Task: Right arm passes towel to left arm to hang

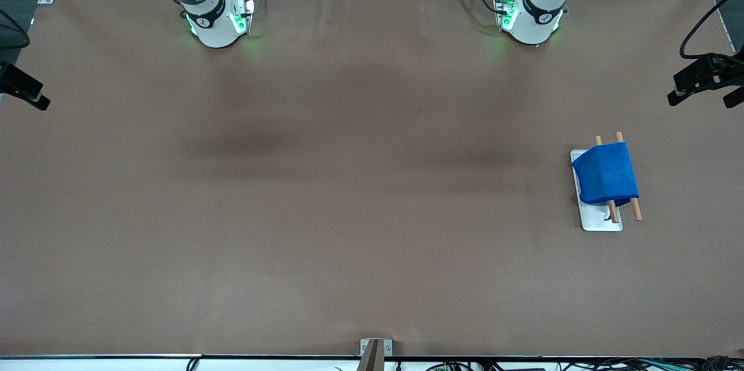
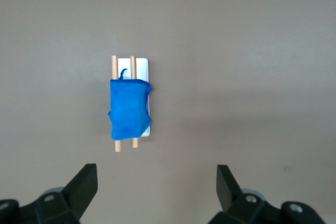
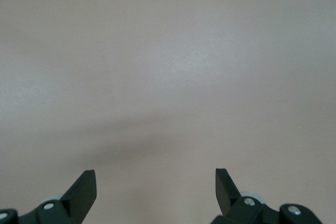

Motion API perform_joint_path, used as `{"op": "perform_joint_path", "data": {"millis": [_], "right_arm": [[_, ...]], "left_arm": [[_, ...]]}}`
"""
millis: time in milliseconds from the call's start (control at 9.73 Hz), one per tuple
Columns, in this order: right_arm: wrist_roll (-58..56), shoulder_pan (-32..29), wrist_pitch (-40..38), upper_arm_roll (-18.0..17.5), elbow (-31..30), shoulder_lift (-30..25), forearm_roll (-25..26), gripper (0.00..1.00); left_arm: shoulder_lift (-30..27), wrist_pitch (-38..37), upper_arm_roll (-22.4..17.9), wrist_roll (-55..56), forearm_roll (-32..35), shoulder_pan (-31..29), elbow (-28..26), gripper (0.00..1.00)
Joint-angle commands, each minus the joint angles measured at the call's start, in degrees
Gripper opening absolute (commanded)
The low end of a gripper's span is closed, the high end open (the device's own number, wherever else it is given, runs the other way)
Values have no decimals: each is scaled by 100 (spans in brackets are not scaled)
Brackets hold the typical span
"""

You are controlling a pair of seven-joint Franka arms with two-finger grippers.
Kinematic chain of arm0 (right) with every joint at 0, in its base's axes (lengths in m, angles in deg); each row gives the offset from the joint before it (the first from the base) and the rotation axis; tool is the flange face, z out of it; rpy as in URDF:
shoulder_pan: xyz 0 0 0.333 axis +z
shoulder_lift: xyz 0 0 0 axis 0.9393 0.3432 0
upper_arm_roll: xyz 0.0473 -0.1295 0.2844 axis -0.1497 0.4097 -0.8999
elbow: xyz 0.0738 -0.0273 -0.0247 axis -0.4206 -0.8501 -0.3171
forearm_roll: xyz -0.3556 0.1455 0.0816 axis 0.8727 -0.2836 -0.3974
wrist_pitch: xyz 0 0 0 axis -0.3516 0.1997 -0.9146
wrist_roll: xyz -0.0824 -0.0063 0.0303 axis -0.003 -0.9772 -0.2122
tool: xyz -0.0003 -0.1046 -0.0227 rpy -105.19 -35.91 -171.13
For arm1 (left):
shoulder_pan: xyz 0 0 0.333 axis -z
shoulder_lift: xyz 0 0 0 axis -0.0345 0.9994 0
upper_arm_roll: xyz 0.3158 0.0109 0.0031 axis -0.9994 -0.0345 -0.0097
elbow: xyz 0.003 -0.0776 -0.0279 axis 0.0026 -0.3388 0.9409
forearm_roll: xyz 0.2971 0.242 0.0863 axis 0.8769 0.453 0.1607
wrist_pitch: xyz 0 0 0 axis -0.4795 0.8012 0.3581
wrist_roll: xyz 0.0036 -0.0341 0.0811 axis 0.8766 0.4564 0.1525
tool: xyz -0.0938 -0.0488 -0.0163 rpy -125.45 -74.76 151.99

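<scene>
Brown tabletop bare but for the towel draped over its rack at the front view's right edge — both the left tool and the right tool hang spread and empty, so simply keep clear.

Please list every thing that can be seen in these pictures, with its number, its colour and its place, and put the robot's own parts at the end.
towel: one, bright blue, draped over the two rods of the rack, toward the left arm's end of the table; a short loop tag shows at one corner.
rack: one, white flat base with two light wooden rods, on the table under the towel.
table: one, brown surface.
left arm: one, white with black bands, green-lit base at the table's top edge in the front view.
left gripper: one, black, open, high over the table with the rack in its view.
right arm: one, white with black bands, green-lit base.
right gripper: one, black, open, over bare table.
</scene>
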Motion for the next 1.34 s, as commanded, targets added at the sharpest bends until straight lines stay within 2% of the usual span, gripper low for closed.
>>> {"op": "perform_joint_path", "data": {"millis": [0,205,411,1233], "right_arm": [[76,-41,-32,-29,-42,-73,18,100],[76,-41,-32,-29,-42,-73,18,100],[84,-41,-32,-29,-34,-73,18,100],[84,-50,-32,-29,2,-73,18,100]], "left_arm": [[-171,55,204,66,216,-129,-449,100],[-269,180,380,215,323,-138,-627,100],[-269,171,389,504,323,-129,-688,100],[-260,171,327,321,42,-147,-689,100]]}}
